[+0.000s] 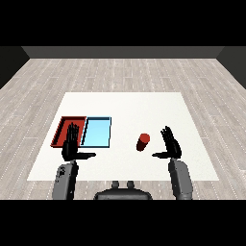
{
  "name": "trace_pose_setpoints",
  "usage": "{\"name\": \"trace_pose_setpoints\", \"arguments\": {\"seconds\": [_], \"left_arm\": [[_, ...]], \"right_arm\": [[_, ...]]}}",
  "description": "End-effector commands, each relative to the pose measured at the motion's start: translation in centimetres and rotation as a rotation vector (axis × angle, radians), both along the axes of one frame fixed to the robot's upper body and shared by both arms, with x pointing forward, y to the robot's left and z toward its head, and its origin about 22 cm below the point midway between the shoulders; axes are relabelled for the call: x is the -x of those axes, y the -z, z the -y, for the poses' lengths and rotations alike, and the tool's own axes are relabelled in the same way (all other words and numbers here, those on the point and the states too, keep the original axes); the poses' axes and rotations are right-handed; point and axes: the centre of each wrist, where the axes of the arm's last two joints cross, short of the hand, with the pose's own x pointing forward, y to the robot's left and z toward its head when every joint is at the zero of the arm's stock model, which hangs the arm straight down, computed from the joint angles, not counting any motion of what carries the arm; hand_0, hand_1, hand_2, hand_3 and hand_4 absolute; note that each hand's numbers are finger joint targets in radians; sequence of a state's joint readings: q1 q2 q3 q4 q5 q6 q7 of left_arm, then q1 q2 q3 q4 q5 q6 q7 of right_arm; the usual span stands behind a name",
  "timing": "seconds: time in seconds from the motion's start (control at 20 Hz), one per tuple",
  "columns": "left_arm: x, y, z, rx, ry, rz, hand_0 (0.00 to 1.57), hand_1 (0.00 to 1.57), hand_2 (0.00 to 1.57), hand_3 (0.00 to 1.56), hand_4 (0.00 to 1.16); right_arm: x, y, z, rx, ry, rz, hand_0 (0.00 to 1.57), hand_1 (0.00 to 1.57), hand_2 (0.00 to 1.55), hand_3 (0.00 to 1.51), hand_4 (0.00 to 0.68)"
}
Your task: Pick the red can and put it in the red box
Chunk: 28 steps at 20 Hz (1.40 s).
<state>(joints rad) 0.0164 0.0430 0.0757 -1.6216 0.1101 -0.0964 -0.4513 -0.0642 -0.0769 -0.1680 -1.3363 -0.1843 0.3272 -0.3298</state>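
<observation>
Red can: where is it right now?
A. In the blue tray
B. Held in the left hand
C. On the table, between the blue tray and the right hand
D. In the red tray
C. The red can stands on the bare table, right of the blue tray and left of the open right hand, which does not touch it.

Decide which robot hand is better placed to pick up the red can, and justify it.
Right robot hand: open, just beside the red can. The left robot hand hangs over the red tray.
</observation>
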Motion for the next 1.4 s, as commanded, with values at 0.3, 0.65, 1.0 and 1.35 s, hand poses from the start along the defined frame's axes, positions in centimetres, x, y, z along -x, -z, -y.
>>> {"name": "trace_pose_setpoints", "arguments": {"seconds": [0.3, 0.65, 1.0, 1.35], "left_arm": [[-1.7, -0.3, 0.3, -0.010, 0.017, 0.001, 0.00, 0.00, 0.00, 0.00, 0.00], [-0.8, -0.5, 1.0, 0.001, -0.008, 0.009, 0.00, 0.00, 0.00, 0.00, 0.00], [-0.8, 0.1, -0.9, 0.018, 0.019, 0.009, 0.00, 0.00, 0.00, 0.00, 0.00], [-0.8, -0.1, 2.1, 0.012, 0.020, 0.008, 0.00, 0.00, 0.00, 0.00, 0.00]], "right_arm": [[0.3, 1.4, -4.8, -0.061, -0.013, -0.042, 0.00, 0.00, 0.00, 0.00, 0.000], [-0.8, 1.8, -4.4, -0.081, -0.019, -0.054, 0.00, 0.00, 0.00, 0.00, 0.000], [-2.4, 2.8, -6.5, -0.102, -0.047, -0.059, 0.00, 0.00, 0.00, 0.00, 0.000], [-3.7, 2.1, -8.0, -0.071, -0.055, -0.084, 0.00, 0.00, 0.00, 0.00, 0.000]]}}
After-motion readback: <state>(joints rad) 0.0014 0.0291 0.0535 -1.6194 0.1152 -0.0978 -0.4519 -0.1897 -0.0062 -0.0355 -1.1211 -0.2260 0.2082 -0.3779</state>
